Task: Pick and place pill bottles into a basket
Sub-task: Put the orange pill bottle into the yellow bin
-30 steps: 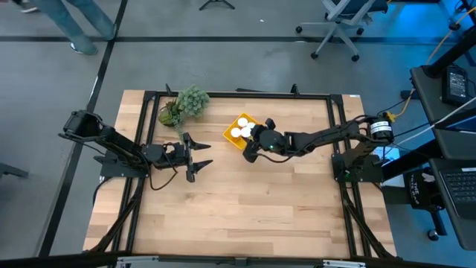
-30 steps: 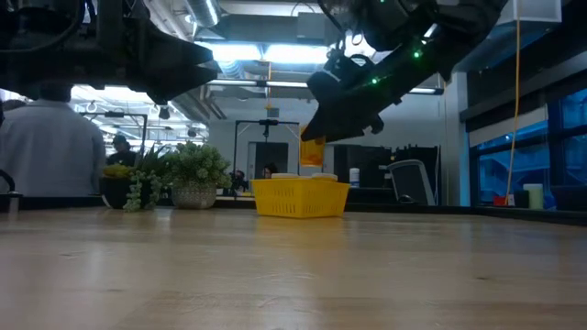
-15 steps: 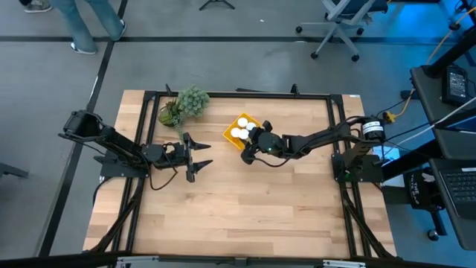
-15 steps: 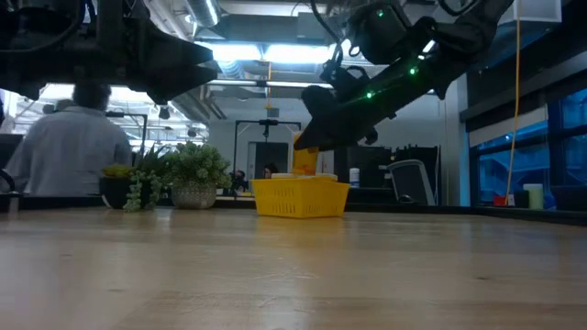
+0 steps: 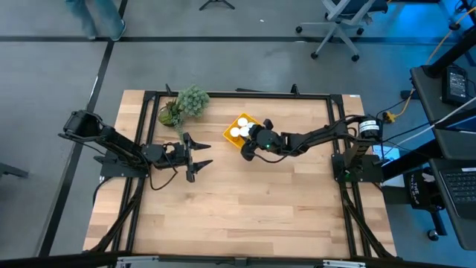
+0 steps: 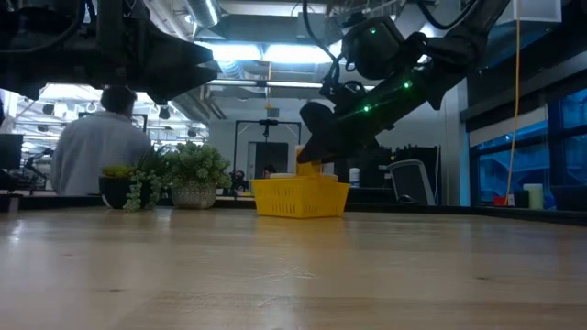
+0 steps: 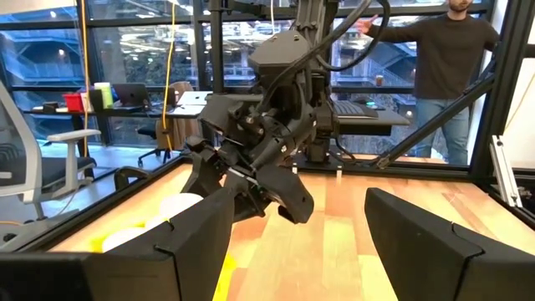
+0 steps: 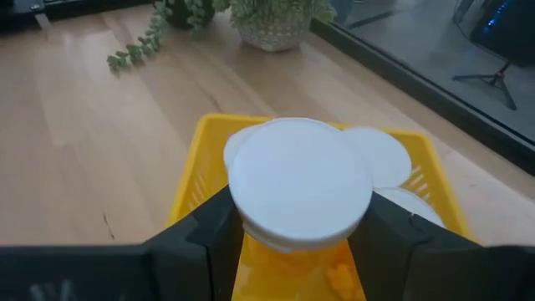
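The yellow basket [image 5: 239,128] stands on the table's far middle, with white-capped pill bottles [image 8: 380,155] in it. My right gripper [image 5: 251,143] is shut on one orange pill bottle with a white cap [image 8: 301,180], right over the basket [image 8: 205,138]. In the low view the bottle [image 6: 307,167] hangs at the rim of the basket [image 6: 300,197]. My left gripper [image 5: 199,155] is open and empty above the table, left of the basket. It also shows in the left wrist view [image 7: 292,242]. My right gripper pinches the bottle's orange body [image 8: 288,259] just below the cap, one finger [image 8: 209,230] on each side. The fingers slant down from the table's right side. The bottle stands upright in the hold, lifted, its lower end at about the height of the basket's rim.
A potted green plant [image 5: 186,104] stands at the far left of the table, beside the basket. A black frame runs round the table [image 5: 238,93]. Bare wood [image 5: 245,208] lies on the near half. People stand in the room behind.
My right gripper has gone down and a little toward the table's left with the bottle, from above the basket to its rim. The bottle stays upright in the hold. A person has walked across the room behind.
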